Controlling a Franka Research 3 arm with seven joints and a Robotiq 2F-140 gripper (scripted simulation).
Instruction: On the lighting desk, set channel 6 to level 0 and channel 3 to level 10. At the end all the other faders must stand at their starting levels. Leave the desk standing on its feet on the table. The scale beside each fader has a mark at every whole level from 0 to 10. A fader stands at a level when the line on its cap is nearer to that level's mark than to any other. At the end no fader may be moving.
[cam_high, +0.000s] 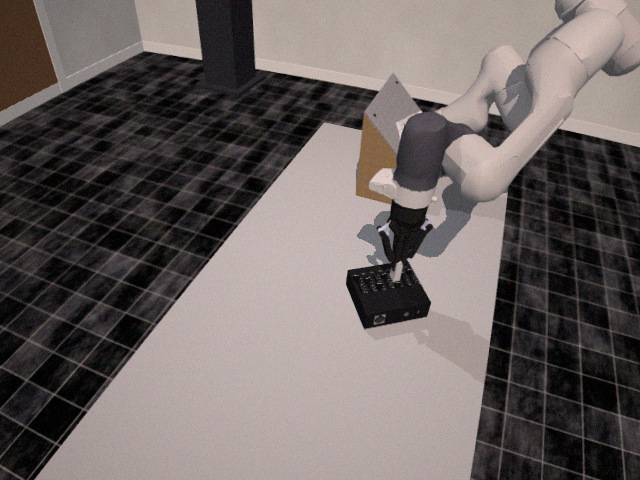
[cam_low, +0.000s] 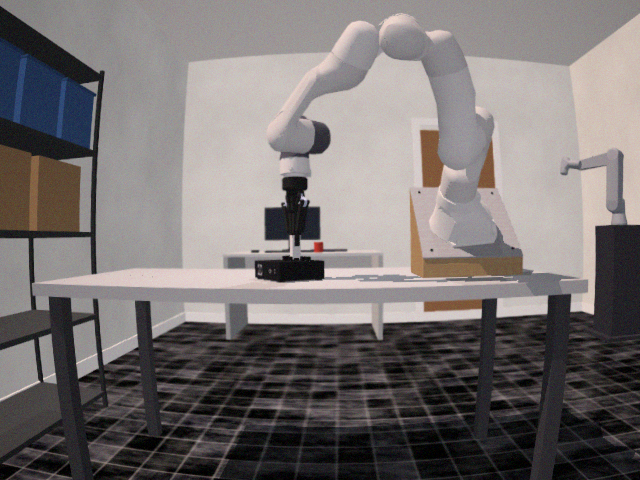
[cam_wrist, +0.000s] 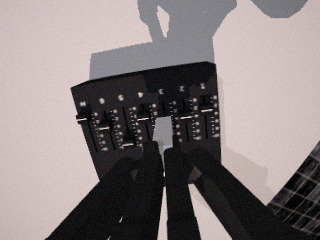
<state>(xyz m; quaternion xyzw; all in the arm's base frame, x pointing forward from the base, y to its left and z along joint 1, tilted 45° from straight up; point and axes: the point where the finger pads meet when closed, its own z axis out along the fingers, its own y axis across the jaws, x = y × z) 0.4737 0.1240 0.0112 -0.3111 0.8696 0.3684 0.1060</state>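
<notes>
Desk: the small black box-shaped lighting desk (cam_high: 388, 299) is seen right of centre in the top view, standing flat on the long white table (cam_high: 258, 361).
Tool: the black two-finger gripper (cam_high: 396, 272) is pointed straight down, its fingers pressed fully together with nothing between them.
Contact: the pale fingertips are set on the fader panel near its middle.
Faders: the caps (cam_wrist: 127, 144) are seen at differing heights; levels cannot be read.

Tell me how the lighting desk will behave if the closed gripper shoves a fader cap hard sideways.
The lighting desk is a small, low, flat-bottomed box on the table, so it would likely slide or twist rather than tip. It looks rigid, so no flexing. The shut gripper presses down from above between narrow faders, so a sideways slip could nudge a neighbouring cap.
</notes>
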